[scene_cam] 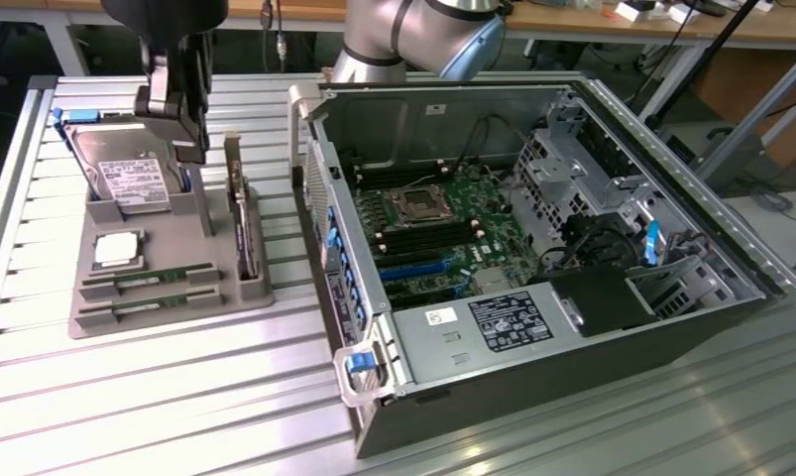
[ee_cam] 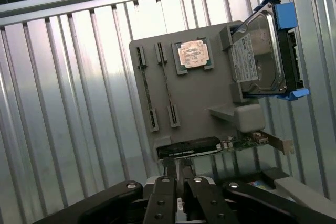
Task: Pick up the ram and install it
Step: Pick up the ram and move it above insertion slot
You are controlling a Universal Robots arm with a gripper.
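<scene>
Ram (scene_cam: 147, 279): two thin green sticks, edge-up in gray tray (scene_cam: 172, 322), exterior view's left; one hard drive (scene_cam: 133, 178), one CPU (scene_cam: 117, 250); pincer (ee_cam: 177, 167) narrowly parted, empty

Arm (scene_cam: 417, 40) cut by frame edge, claw (ee_cam: 178, 170) partly cropped, ram (scene_cam: 153, 276) chips too small to tell

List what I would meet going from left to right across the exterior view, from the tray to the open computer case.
ram sticks → expansion card → CPU socket → power supply
</scene>
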